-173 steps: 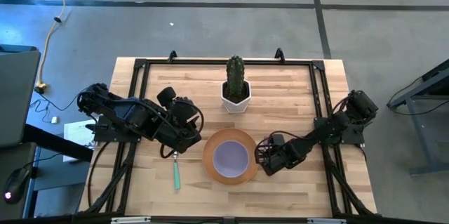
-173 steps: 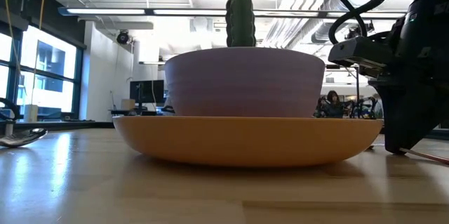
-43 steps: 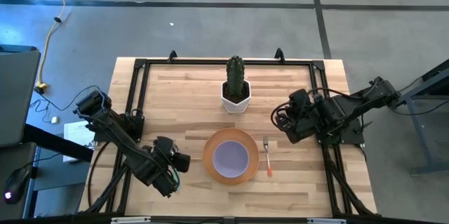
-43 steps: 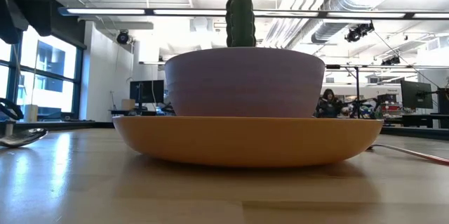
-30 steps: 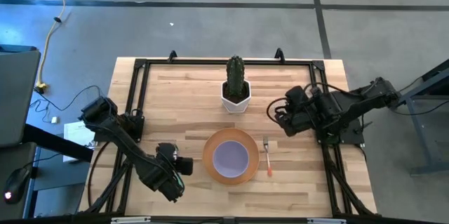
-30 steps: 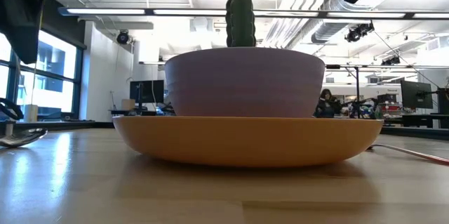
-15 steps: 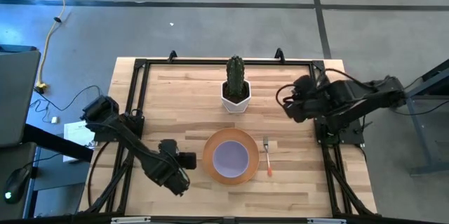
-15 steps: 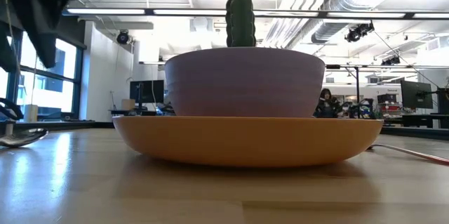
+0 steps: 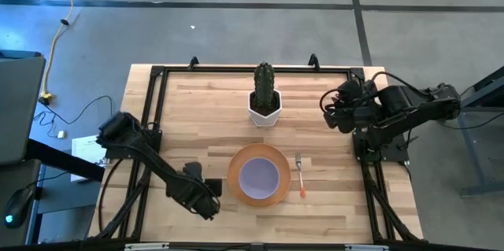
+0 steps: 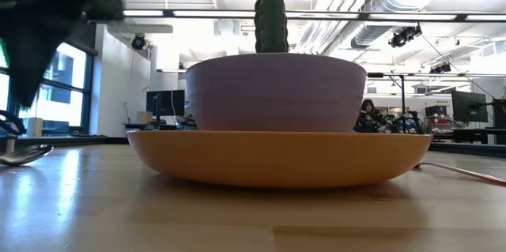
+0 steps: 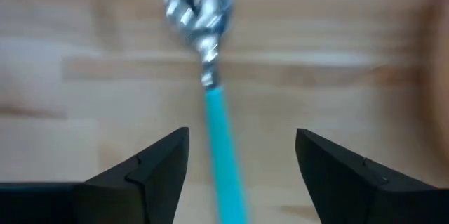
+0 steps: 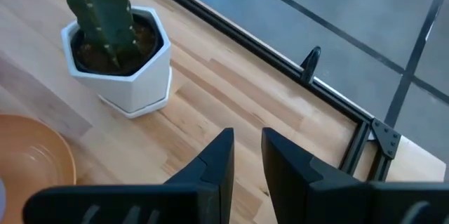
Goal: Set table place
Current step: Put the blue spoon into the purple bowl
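Nearest the front edge of the light wood plank desk, the left pincer hung low with its two dark fingers spread wide apart, holding nothing. Between those fingers, in the left wrist view, lay the metal spoon with the green handle, flat on the planks with its bowl pointing away from the pincer. Just beside the pincer, toward the middle of the desk, sat the round orange plate with the smaller lavender bowl resting inside it. On the plate's other side, close by but not touching, lay the metal fork with the orange handle, tines pointing toward the far edge. Beyond the plate stood the green cactus in its white hexagonal pot. Farther off toward the far right corner, the right pincer hovered above the desk, its fingers drawn nearly together around nothing.
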Robot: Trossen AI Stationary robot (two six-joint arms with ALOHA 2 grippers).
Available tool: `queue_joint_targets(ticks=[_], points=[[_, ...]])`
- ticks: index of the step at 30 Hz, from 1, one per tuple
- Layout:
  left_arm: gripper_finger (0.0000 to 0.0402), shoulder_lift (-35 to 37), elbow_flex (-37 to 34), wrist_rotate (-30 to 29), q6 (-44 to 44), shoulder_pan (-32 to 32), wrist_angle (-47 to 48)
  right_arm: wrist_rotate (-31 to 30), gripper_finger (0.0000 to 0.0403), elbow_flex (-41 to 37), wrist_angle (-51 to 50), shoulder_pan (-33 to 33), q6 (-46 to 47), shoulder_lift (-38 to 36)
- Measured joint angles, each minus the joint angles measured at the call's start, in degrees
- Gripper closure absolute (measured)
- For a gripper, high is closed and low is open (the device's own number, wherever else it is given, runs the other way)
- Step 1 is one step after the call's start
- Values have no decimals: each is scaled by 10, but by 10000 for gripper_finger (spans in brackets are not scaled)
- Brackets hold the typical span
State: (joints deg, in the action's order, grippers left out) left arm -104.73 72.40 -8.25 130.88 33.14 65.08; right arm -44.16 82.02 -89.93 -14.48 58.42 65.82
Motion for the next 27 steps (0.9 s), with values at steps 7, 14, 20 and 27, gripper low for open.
queue_joint_targets(ticks=[7, 14, 20, 27], points=[[153, -38, 0, 17, 25, 14, -49, -8, 336, 0, 4, 0, -4, 0], [153, -55, -3, 21, 28, 11, -47, -2, 336, 0, 4, 0, -4, 0], [153, -65, -30, 25, 33, 10, -94, 2, 336, 0, 5, 0, -4, 0], [156, -68, -54, 17, 33, 10, -126, 2, 336, 0, 5, 0, -6, 0]])
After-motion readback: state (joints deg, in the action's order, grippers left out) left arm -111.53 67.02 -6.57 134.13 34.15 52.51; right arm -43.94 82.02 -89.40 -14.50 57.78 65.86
